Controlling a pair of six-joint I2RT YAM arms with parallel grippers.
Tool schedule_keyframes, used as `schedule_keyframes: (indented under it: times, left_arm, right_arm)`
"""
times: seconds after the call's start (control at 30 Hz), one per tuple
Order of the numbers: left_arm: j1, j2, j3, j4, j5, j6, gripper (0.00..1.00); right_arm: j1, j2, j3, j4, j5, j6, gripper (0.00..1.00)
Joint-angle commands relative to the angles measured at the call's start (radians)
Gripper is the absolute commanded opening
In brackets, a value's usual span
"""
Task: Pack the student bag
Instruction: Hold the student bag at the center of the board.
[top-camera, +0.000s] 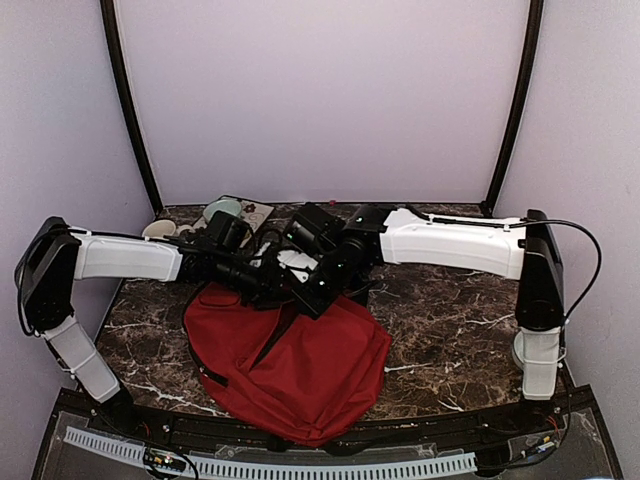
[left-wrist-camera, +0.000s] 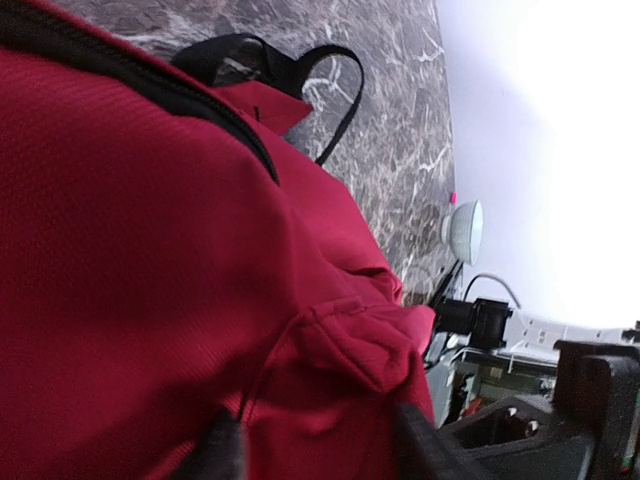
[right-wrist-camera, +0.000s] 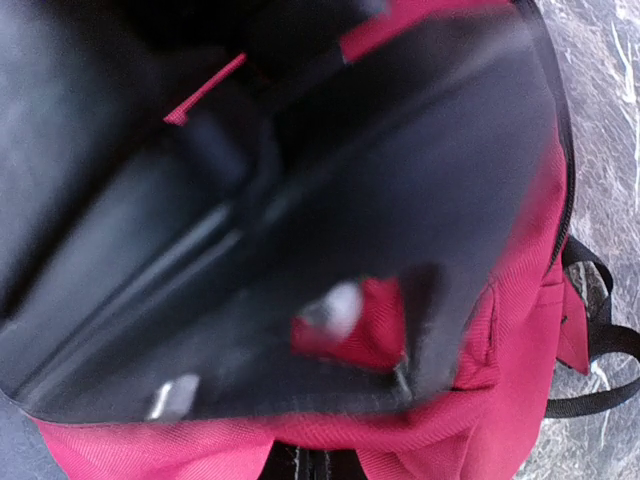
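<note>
Student bag (top-camera: 300, 370), a large dark-red fabric backpack with black zippers, lies flat on the dark veined marble tabletop (top-camera: 450, 320), toward its front edge and between the two arm bases. Both arms meet over its far edge.

The right wrist view of the bag is largely blocked by the left end effector, close to the lens. I see its dark body, a thin red strip (right-wrist-camera: 205, 95), and two small pale glints too blurred to name. What lies inside, if anything, is hidden from view.

The right end effector (right-wrist-camera: 300, 468) is closed. Only its dark tip shows at the bottom of that view, right against the red bag, and I cannot tell whether cloth is caught in it.

The left end effector (left-wrist-camera: 320, 455) sits against the outside of the bag. Its dark fingers (left-wrist-camera: 225, 450) stand apart with a raised fold of red cloth (left-wrist-camera: 355, 350) between them, and I cannot say if they grip it.

Black straps (left-wrist-camera: 300, 60) loop off one end of the bag onto the marble. At the back left stand a pale green bowl (top-camera: 222, 208), a cream cup (top-camera: 158, 228) and a flat card (top-camera: 255, 213), partly hidden by the left arm.
</note>
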Motion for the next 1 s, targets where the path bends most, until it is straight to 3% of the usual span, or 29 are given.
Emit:
schedule_keyframes:
  times: [0.0,0.1,0.13,0.73,0.97]
  left_arm:
    - [-0.023,0.036,0.019,0.033,0.067,0.049,0.32]
    - [-0.028,0.047,0.031,0.031,0.061,0.047,0.04]
    - [-0.029,0.045,0.029,0.034,0.053,0.039,0.00]
    - [-0.029,0.056,0.147,-0.097,-0.111,-0.008,0.00]
    - [-0.030,0.053,0.172,-0.134,-0.141,0.007,0.00]
  right_arm:
    - [0.010,-0.015,-0.002,0.039,0.006,-0.007,0.00]
    - [0.010,-0.015,0.012,0.045,0.008,-0.008,0.00]
    - [0.010,-0.015,0.018,0.044,0.006,-0.008,0.00]
    - [0.140,-0.031,0.024,0.086,-0.267,-0.080,0.00]
    - [0.146,-0.045,0.022,0.053,-0.138,-0.065,0.00]
